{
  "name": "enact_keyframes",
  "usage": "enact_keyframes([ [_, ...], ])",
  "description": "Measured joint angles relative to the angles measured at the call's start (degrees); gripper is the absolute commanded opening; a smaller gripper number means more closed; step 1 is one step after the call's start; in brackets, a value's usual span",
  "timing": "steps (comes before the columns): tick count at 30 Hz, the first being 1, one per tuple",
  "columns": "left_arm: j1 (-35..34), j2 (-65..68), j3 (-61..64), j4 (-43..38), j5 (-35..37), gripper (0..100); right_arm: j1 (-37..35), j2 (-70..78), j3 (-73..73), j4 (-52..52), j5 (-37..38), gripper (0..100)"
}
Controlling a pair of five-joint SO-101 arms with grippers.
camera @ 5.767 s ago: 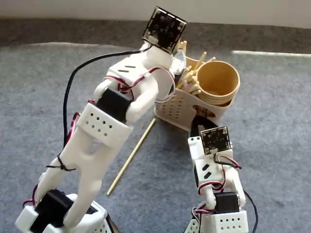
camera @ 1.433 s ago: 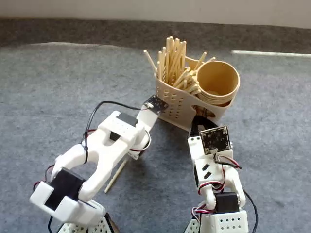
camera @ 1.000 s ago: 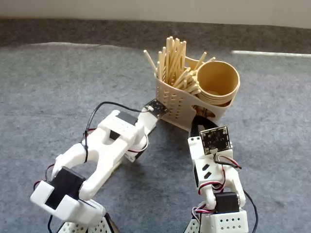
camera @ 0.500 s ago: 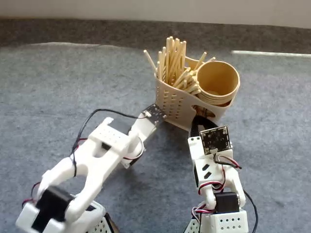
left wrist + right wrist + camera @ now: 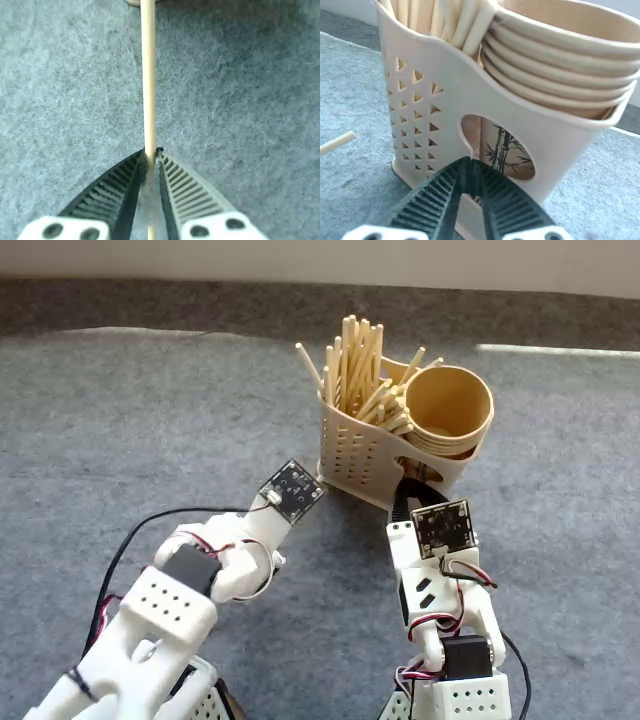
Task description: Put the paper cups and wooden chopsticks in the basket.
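Pickup of the loose stick. The left gripper (image 5: 150, 154) was pinched on a single wooden chopstick (image 5: 148, 75) that lay on the grey felt mat (image 5: 120, 420), with the stick running away from the wrist toward the foot of the basket (image 5: 360, 455). In the high view this arm sat low, at about 7 o'clock of the basket, and its wrist camera (image 5: 292, 490) covered the grasp.

As judged, the step in hand was collecting the one chopstick outside the basket. The stacked paper cups (image 5: 448, 405) and the bundle of chopsticks (image 5: 352, 355) were already inside.

The next move would call for a lift, a tilt of the stick toward upright, and a release over the bundle's compartment on the basket's 10 o'clock side.

The right gripper (image 5: 468, 165), jaws pressed together on nothing, stood at the basket's 6 o'clock wall. It was probably touching the wall, though contact could not be confirmed.

The upstanding bundle and the basket's rim would obstruct a low approach.
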Motion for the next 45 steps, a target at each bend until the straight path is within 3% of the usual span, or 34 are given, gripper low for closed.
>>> enact_keyframes([
  [12,-6.4,-29.5,1.9,-0.2,8.9,1,0.0,0.0,0.0,0.0,0.0,0.5],
  [19,-6.7,-40.3,1.9,-8.4,11.4,1,0.0,0.0,0.0,0.0,0.0,0.5],
  [28,-6.6,-41.3,1.9,-26.1,20.3,1,0.0,0.0,0.0,0.0,0.0,0.5],
  [38,-3.4,-41.6,-5.3,-29.7,24.2,1,0.0,0.0,0.0,0.0,0.0,0.5],
  [45,-0.9,-28.7,-10.1,-37.1,24.2,1,0.0,0.0,0.0,0.0,0.0,0.5],
])
